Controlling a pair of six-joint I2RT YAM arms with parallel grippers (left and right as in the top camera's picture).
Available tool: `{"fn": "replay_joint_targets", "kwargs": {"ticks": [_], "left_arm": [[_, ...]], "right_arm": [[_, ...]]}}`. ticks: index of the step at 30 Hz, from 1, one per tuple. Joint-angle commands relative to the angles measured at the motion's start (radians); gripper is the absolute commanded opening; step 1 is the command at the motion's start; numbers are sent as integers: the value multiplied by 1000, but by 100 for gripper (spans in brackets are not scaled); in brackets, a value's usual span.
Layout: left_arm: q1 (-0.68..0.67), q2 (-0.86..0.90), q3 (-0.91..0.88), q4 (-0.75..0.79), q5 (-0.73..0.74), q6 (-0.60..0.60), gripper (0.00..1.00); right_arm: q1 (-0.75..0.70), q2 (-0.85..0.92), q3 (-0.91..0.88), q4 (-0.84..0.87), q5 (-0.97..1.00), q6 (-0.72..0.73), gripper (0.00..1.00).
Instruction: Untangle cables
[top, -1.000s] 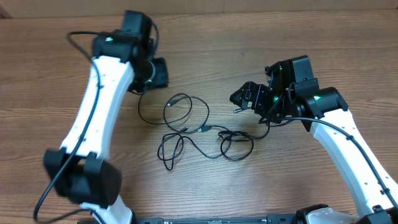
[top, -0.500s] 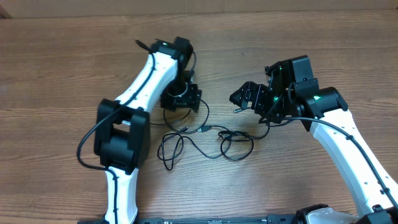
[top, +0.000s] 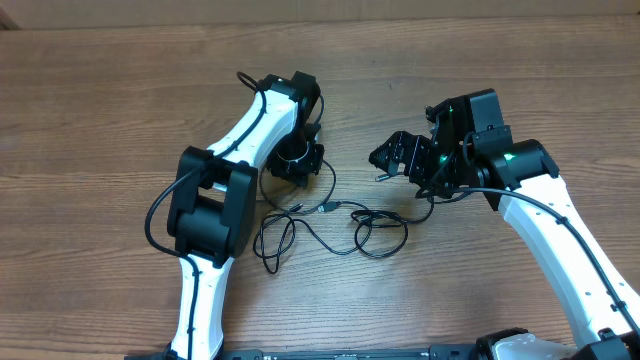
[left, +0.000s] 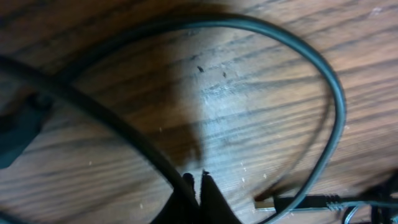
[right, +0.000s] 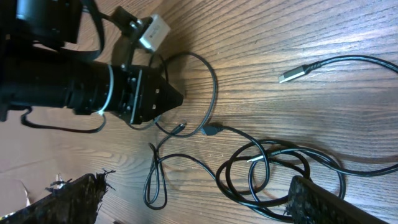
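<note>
Thin black cables lie tangled mid-table: a loop (top: 327, 182) under my left gripper, a narrow double loop (top: 272, 240) to the left and a coil (top: 381, 236) to the right. My left gripper (top: 297, 163) points down onto the upper loop. In the left wrist view its fingertips (left: 198, 180) are shut on a cable (left: 93, 106) that runs down between them. A curved cable (left: 336, 106) and a plug (left: 292, 202) lie beside them. My right gripper (top: 381, 167) hangs open above the coil (right: 280, 168), holding nothing (right: 200, 182).
The wooden table (top: 100, 130) carries nothing but the cables. A loose silver plug end (right: 292, 74) lies apart from the coil. The left arm's body (top: 212, 215) stretches over the table's left-centre, close to the narrow double loop.
The left arm came down to the upper cable loop, and its gripper shut there. The right arm has not moved.
</note>
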Motion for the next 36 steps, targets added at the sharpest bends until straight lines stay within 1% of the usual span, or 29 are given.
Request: {"fn": "replay_joint_targets", "kwargs": {"ticks": [1,4,7,9,12,16,20,24,26,29,32,36], "left_arm": [[6,10,22,-5,-6,-8,4],[25,3,61,-38,-8,-24,4],[59,-11,139,-95,-51,-63,4],[91,-27,212,-136,-79,-95,4],[144,-47,335,-184,-82,-111,4],[228,-76,514,-229,-82,-115,4],[332,-109,686,-271,-82,-155,4],[460,-152,860,-311,-81,-166,4],[509,-174,898,-318,-81,-166,4],[563,-204,906,-323,-82,-166,4],[593,-210,906,-357,-82,-167,4],[600,-196,892,-389,-109,-203,4]], "right_arm": [[4,7,-6,5,10,-8,95],[4,7,-6,5,10,-7,95],[4,7,-6,4,10,-8,95],[4,7,-6,0,10,-7,95],[4,7,-6,-11,10,-7,95],[4,7,-6,-19,9,-8,95],[4,7,-6,-21,10,-8,95],[4,7,-6,-16,10,-8,95],[4,7,-6,-11,10,-8,95],[4,7,-6,-5,10,-8,95],[4,7,-6,3,10,-8,95],[4,7,-6,15,10,-7,95]]}}
